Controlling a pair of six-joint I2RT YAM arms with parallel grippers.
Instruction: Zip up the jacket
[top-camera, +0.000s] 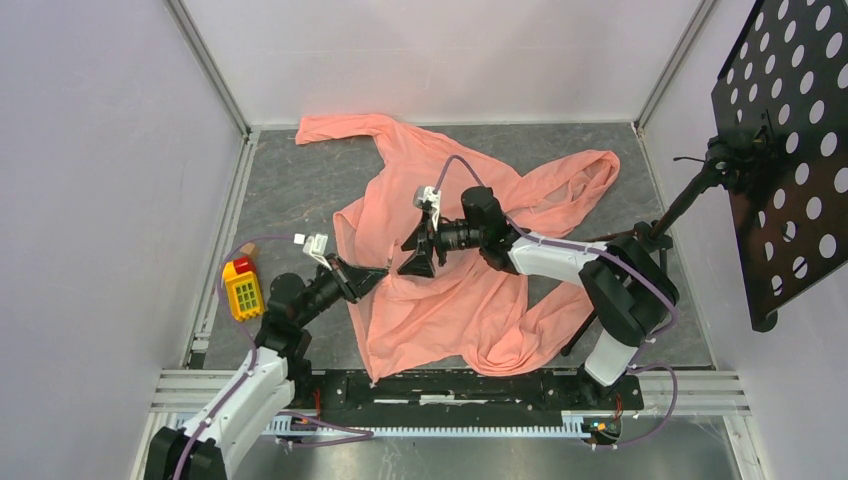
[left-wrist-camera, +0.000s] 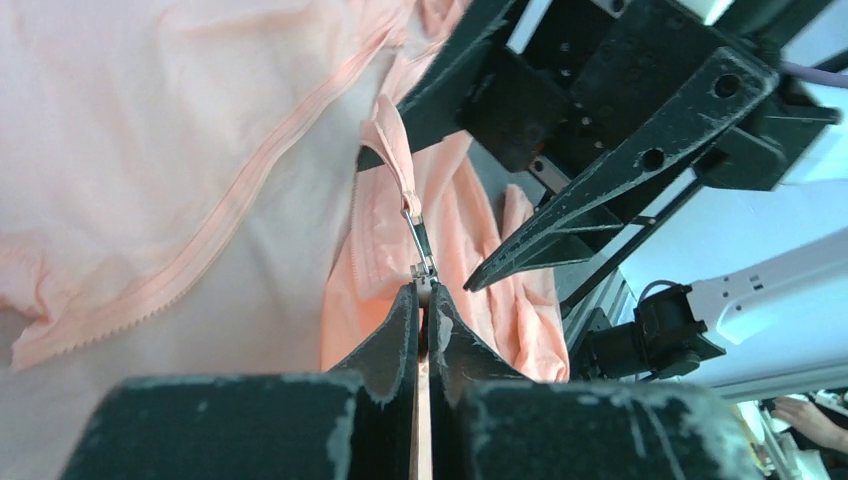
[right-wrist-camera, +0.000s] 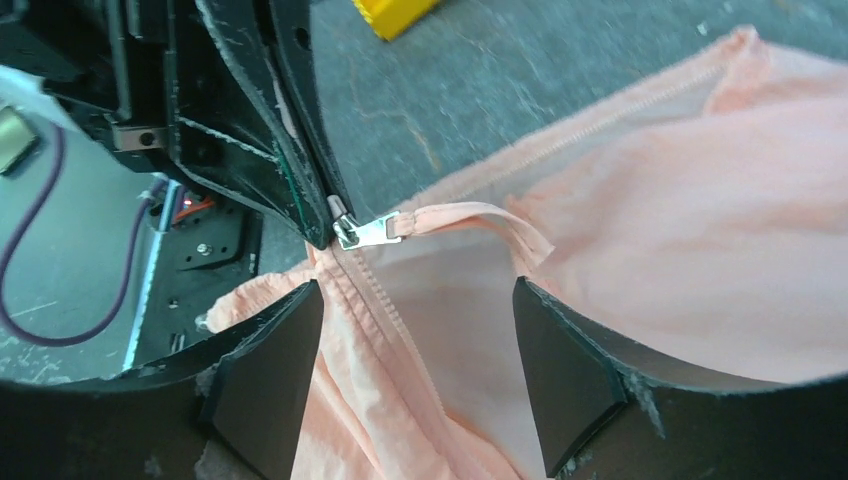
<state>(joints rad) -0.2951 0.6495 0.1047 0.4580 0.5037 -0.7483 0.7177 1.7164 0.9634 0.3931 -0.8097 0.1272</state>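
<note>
Anchoring the zipper's lower end: left gripper (left-wrist-camera: 422, 296), jaws closed on the jacket (top-camera: 450, 300) edge right at the slider (right-wrist-camera: 345, 232). Right gripper (right-wrist-camera: 417, 290), jaws open, poised near the metal pull tab (right-wrist-camera: 378, 230), gripping nothing. Step judged: pull about to be taken, closure barely begun, with the zipper teeth (left-wrist-camera: 220, 240) beyond unjoined. Next, probably: closing on the small tab, then drawing it away from the left gripper along the teeth. Jacket spread rumpled across mid-desk (top-camera: 290, 190), grey, stone-patterned. White walls (top-camera: 100, 150); yellow button box (top-camera: 243, 290) left; black perforated panel (top-camera: 790, 150) on stand, right.
</note>
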